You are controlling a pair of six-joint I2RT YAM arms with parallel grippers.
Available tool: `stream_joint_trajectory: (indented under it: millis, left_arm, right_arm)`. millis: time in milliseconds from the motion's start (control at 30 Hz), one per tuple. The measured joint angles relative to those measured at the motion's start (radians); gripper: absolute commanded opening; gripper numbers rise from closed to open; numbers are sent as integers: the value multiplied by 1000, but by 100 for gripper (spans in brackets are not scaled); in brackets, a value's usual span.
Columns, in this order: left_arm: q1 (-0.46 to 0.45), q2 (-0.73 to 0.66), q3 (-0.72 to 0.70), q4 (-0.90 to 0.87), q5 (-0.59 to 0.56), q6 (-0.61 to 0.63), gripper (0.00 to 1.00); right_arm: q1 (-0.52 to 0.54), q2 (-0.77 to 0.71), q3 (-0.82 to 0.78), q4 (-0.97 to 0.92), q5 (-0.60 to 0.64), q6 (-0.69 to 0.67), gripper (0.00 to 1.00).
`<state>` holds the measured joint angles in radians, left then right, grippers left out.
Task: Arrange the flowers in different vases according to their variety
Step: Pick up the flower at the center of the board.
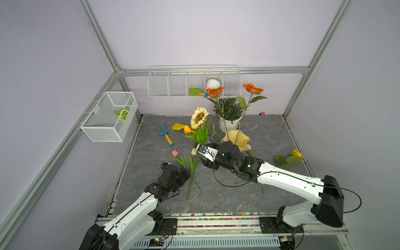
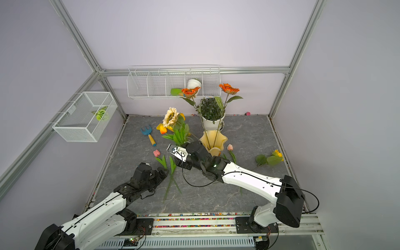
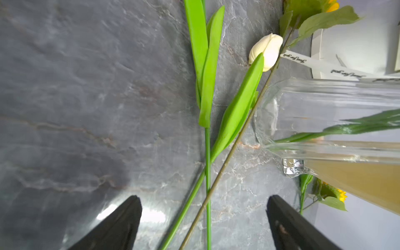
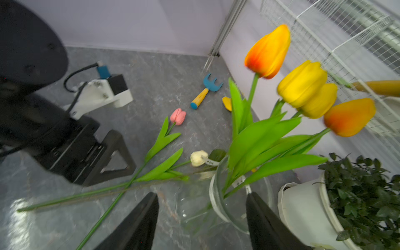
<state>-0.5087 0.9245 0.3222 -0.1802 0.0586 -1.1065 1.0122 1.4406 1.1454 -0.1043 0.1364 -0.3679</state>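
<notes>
My left gripper hangs open low over the table, and the crossed stems of a white tulip and a pink tulip run between its fingers. My right gripper is open near the clear vase, which holds yellow and orange tulips. Two orange flowers stand in the pale-yellow vase. A cream sunflower rises by the tulips. Another pink tulip and a yellow sunflower lie on the table to the right.
A leafy potted plant stands behind the vases. A blue rake and yellow trowel lie at the back left. A wire rack hangs on the back wall, a mesh basket on the left wall.
</notes>
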Motion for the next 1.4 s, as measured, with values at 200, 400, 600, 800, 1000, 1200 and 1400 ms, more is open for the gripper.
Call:
stream_joint_trajectory:
  millis: [200, 400, 600, 800, 1000, 1200, 1400]
  left_arm:
    - [33, 153, 42, 69, 2, 9, 82]
    - [39, 336, 179, 60, 2, 56, 72]
    - [39, 437, 217, 70, 13, 77, 64]
    - [40, 491, 244, 95, 46, 77, 51]
    - [42, 513, 264, 70, 53, 75, 45]
    - [42, 478, 251, 8, 46, 60, 30]
    - [42, 456, 231, -20, 36, 50, 24]
  right_arm:
    - [22, -19, -6, -117, -7, -1, 51]
    - [30, -86, -55, -160, -10, 36, 43]
    - [36, -156, -132, -163, -6, 91, 31]
    - [37, -220, -182, -164, 18, 124, 24]
    - [37, -266, -222, -166, 58, 143, 18]
    - [37, -288, -241, -166, 93, 150, 13]
    - [37, -291, -259, -166, 117, 160, 11]
